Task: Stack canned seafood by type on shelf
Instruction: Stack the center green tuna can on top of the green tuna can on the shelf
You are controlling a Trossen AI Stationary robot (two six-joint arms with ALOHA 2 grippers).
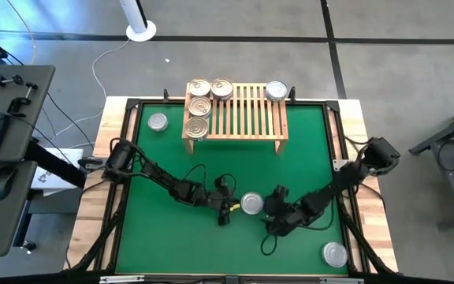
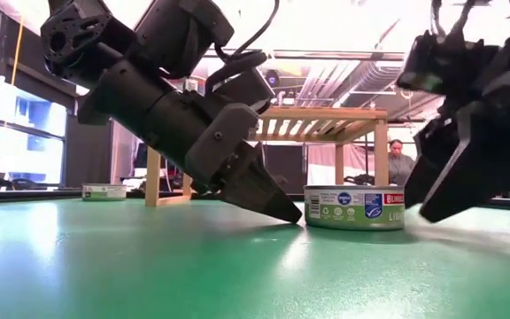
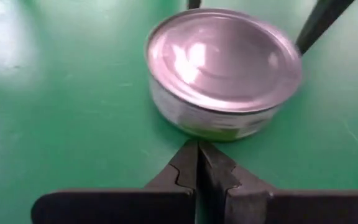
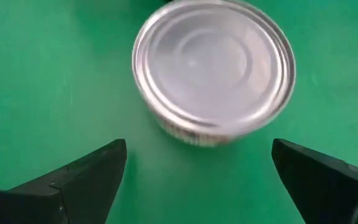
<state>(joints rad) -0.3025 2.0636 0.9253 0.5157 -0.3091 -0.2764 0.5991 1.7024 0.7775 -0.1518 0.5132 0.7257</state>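
A silver-topped tin (image 1: 251, 203) sits between the left hand (image 1: 228, 211), fingers pressed together at its side, and the right hand (image 1: 273, 207), spread wide; its label is partly hidden

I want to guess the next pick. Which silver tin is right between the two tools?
The silver tin in the middle of the green mat, flanked by the shut left tool and open right tool. The other silver tins sit far off.

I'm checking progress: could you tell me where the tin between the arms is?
In the high view, the silver tin sits on the green mat, front centre, between the left gripper and right gripper.
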